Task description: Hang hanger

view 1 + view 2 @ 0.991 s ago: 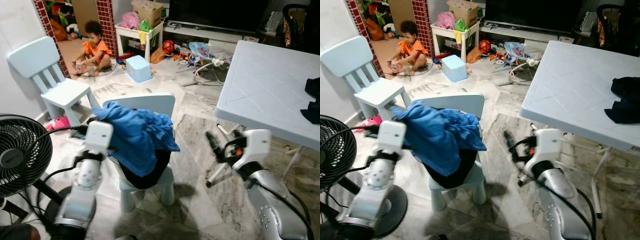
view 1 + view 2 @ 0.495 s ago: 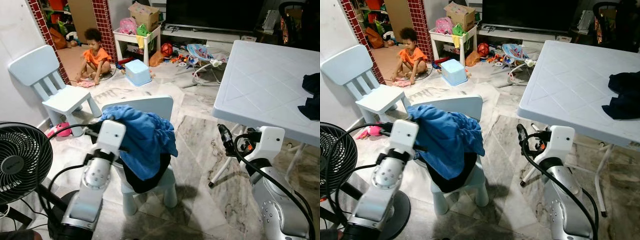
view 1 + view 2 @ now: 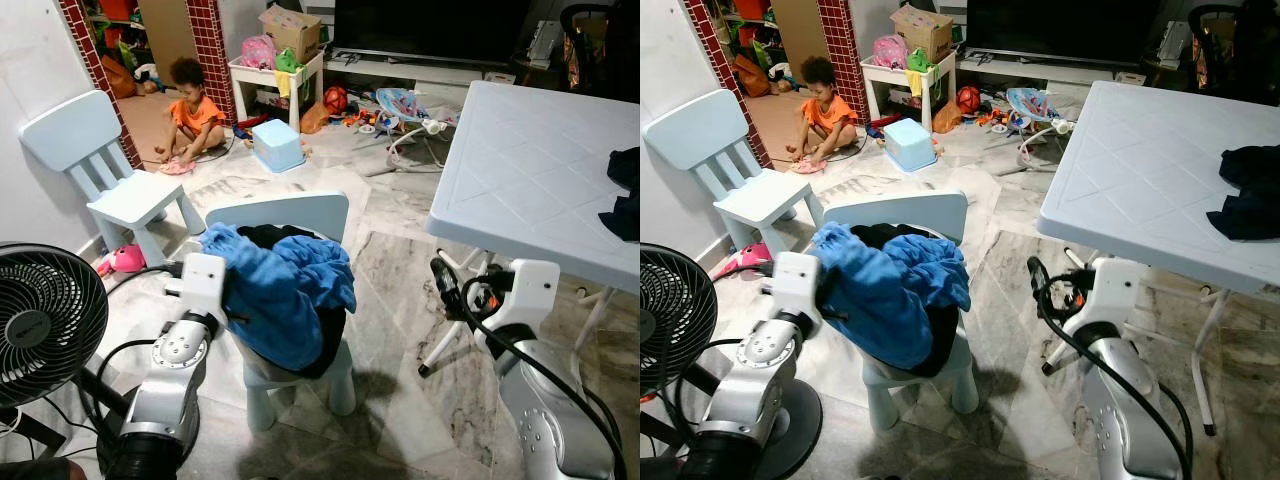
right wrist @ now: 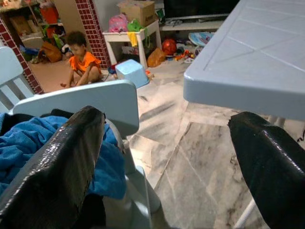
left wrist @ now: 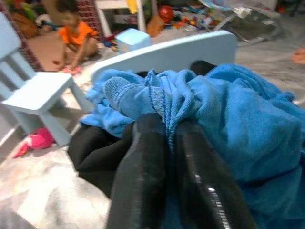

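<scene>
A blue cloth (image 3: 285,290) lies heaped over a black garment (image 3: 270,236) on a small pale-blue chair (image 3: 290,212) in front of me. My left gripper (image 5: 167,125) is at the cloth's left side and shut on a fold of it. In the left wrist view the blue fabric is pinched between the two black fingers (image 5: 143,162). My right gripper (image 4: 164,117) is held to the right of the chair, below the table edge. It is open, fingers wide apart, with nothing between them.
A white table (image 3: 530,170) stands at the right with a dark garment (image 3: 625,195) on it. A black fan (image 3: 45,320) is close at my left. A second pale-blue chair (image 3: 110,190) stands by the wall. A child (image 3: 195,115) sits on the floor among toys.
My left arm has dropped lower and drawn the blue cloth down the chair's left side, baring the black garment at the chair back. The right gripper has barely moved.
</scene>
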### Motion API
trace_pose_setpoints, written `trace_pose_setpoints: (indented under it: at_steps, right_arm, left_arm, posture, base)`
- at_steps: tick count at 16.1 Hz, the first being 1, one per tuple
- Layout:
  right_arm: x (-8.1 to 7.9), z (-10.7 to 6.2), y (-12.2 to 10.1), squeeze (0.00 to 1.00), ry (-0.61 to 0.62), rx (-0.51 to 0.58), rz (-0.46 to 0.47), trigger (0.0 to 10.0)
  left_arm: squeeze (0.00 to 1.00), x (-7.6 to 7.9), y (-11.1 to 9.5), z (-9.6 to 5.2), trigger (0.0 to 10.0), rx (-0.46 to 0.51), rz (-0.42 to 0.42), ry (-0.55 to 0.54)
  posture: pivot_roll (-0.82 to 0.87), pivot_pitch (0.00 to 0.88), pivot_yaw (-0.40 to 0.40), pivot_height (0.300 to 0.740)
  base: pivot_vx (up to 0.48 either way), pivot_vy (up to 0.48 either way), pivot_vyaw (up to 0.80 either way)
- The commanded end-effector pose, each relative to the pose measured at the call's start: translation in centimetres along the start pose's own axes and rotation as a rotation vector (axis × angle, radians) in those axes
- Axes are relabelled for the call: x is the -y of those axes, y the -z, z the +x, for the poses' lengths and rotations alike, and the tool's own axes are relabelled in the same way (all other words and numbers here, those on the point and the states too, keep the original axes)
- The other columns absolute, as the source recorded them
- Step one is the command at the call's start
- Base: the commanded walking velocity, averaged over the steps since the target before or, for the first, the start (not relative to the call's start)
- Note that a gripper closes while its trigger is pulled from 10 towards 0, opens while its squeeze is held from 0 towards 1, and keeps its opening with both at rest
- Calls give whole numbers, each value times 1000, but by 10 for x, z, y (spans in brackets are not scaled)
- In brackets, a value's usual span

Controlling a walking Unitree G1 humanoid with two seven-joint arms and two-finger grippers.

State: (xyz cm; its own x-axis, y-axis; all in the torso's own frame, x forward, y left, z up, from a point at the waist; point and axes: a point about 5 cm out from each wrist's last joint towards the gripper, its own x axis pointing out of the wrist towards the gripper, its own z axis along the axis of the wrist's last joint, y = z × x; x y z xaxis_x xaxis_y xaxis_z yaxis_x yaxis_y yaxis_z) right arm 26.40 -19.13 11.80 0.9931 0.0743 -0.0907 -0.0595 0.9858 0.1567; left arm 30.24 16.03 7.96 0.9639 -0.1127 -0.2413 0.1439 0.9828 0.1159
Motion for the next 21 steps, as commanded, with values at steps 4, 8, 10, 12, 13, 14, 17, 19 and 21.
trace_pose_setpoints:
  at_steps: [4, 8, 10, 12, 13, 14, 17, 19, 21]
  right_arm:
    - [-1, -4, -4, 0, -17, -4, -27, 10000]
    - [-1, -5, -3, 0, -18, -16, -43, 10000]
    - [-1, -5, -2, 0, -19, -18, -45, 10000]
    - [-1, -4, -2, 0, -17, -17, -47, 10000]
    - [-1, -3, -2, 0, -17, -17, -47, 10000]
    - [-1, -3, -2, 0, -17, -17, -48, 10000]
    - [-1, -1, -2, 0, -23, -15, -48, 10000]
    - [-3, 1, -3, 0, -26, -11, -46, 10000]
    - [-3, 1, -3, 0, -29, -11, -46, 10000]
  left_arm:
    - [737, 14, 1, 9, 10000, -32, 20, 113]
    - [0, 9, 8, 10, 0, -77, -25, 103]
    - [0, 5, 12, 9, 0, -105, -34, 82]
    - [0, 0, 17, 7, 0, -137, -41, 50]
    - [0, -3, 18, 5, 0, -147, -44, 35]
    - [0, -5, 16, 4, 0, -143, -42, 24]
    - [0, -4, -13, -1, 0, 29, 88, -10]
    - [0, -4, -22, -5, 0, 125, 189, -28]
    - [0, -4, -23, -5, 0, 155, 264, 13]
  posture:
    - [-125, 0, 12, 740]
    - [-127, 0, 15, 740]
    - [-124, 0, 17, 740]
    - [-122, 0, 18, 740]
    - [-119, 0, 17, 740]
    - [-118, 0, 16, 740]
    - [-110, 0, 13, 740]
    - [-108, 0, 9, 740]
    - [-111, 0, 6, 740]
  base:
    - [0, 0, 0]
    - [0, 0, 0]
    - [0, 0, 0]
    - [0, 0, 0]
    - [0, 0, 0]
    - [0, 0, 0]
    - [0, 0, 0]
    - [0, 0, 0]
    - [0, 0, 0]
